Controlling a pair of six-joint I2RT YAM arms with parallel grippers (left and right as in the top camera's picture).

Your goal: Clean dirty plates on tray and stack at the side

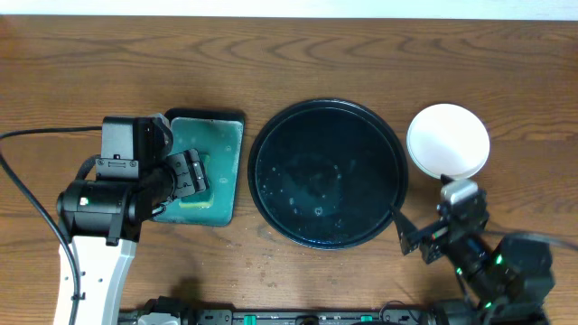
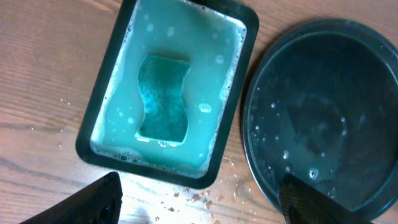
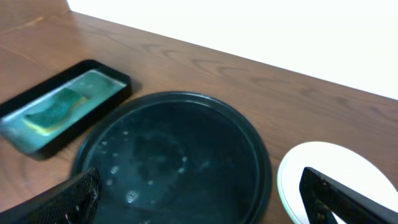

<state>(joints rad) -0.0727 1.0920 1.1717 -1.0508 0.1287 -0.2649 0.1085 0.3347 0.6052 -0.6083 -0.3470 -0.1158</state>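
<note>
Black glossy round tray (image 1: pixel 327 173); smooth white plate (image 1: pixel 448 142)

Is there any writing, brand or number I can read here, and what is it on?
None can be read.
The tray, the small tray, the plate and the table show no writing.
Any label on the arms is too small to read.

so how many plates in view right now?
1 distinct: white plate on the table right of the round tray, nothing on the tray. Could be a stack hiding others underneath.
</note>
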